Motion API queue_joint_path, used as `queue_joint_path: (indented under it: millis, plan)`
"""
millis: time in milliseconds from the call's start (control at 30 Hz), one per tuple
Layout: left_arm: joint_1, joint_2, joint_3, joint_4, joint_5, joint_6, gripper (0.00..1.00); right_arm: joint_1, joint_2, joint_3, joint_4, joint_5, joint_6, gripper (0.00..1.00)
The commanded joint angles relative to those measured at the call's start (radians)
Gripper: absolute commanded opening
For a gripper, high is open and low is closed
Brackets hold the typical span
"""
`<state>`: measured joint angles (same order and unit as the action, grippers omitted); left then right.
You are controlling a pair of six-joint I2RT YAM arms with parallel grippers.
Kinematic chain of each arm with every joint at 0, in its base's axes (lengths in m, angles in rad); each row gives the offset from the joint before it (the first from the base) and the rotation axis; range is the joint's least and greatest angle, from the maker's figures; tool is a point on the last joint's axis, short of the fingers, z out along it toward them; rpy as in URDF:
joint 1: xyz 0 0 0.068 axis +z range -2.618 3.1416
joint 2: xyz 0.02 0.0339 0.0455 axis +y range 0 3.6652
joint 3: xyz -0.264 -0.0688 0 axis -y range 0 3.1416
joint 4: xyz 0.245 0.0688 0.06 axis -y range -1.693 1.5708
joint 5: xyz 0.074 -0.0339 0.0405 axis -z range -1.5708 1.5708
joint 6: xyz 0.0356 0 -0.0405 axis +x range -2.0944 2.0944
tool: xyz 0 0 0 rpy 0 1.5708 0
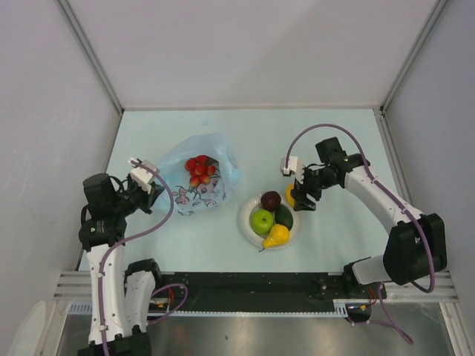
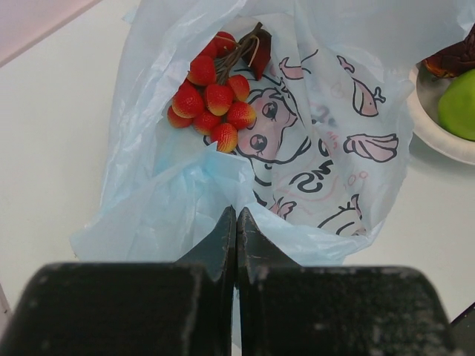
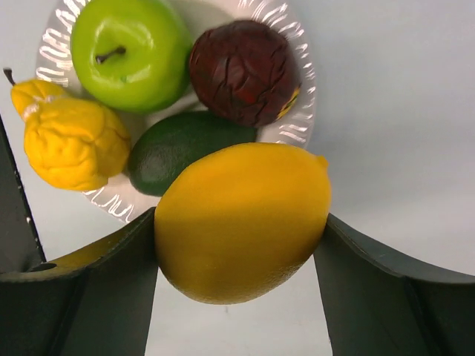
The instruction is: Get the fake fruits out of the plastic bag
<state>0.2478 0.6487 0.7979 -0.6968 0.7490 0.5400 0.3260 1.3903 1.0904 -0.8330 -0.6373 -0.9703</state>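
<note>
A: What runs off the left wrist view?
B: The plate, green apple and maroon fruit, at the right edge. The hem of the plastic bag vanishes between the closed fingers of the left claw.
A: And the lemon?
B: It covers part of the avocado; from above, the right claw hides most of it.

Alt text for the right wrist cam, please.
The right gripper clamps a yellow lemon from both sides, close to the camera. Beyond it, a white plate holds a green apple, a dark maroon fruit, an avocado and a lumpy yellow fruit.
</note>
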Motion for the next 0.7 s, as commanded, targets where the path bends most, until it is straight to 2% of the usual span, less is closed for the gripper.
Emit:
queue_joint_path:
  millis: [0, 200, 667]
  plan:
    - [-0.002, 0.023, 0.021, 0.052, 0.044, -0.028, 0.0, -0.002, 0.05, -0.043, 0.011, 0.042, -0.041, 0.36]
    - [-0.002, 0.025, 0.032, 0.045, 0.033, -0.028, 0.0, 0.002, 0.13, -0.046, 0.101, 0.079, 0.015, 0.37]
    - [-0.002, 0.023, 0.04, 0.022, 0.013, -0.026, 0.01, 0.027, 0.222, -0.044, 0.15, 0.09, -0.084, 0.43]
